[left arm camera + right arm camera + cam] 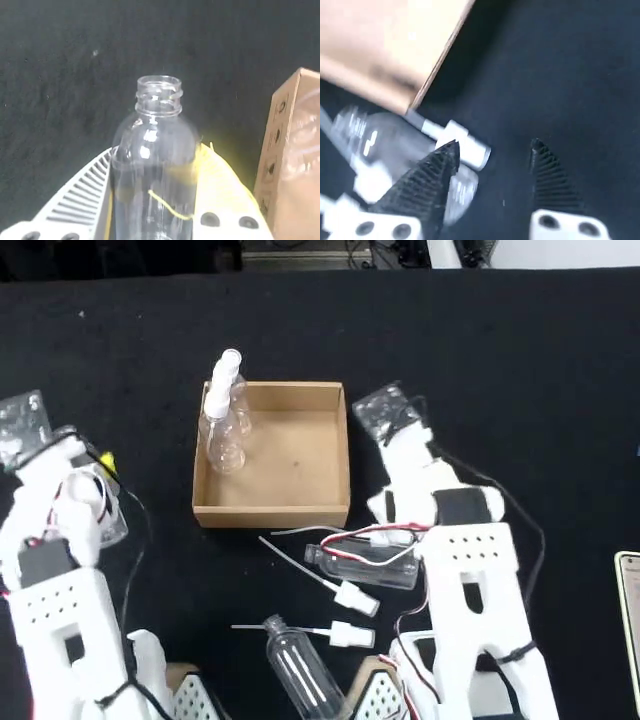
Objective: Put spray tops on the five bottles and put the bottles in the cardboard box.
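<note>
Left gripper (157,165) clamped on an uncapped bottle (158,100), 9 o'clock of the cardboard box (270,513). Right gripper (492,147) has jaws apart, one tip beside a loose spray top (462,142) and a lying bottle (365,565), 5 o'clock of the box. Two capped bottles (222,425) stand in the box's 10 o'clock corner. Judged two of five done. Three still need capping and boxing, including the bare bottle (298,665) at 6 o'clock.

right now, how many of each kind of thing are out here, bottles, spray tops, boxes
bottles: 5
spray tops: 5
cardboard box: 1
total: 11
</note>
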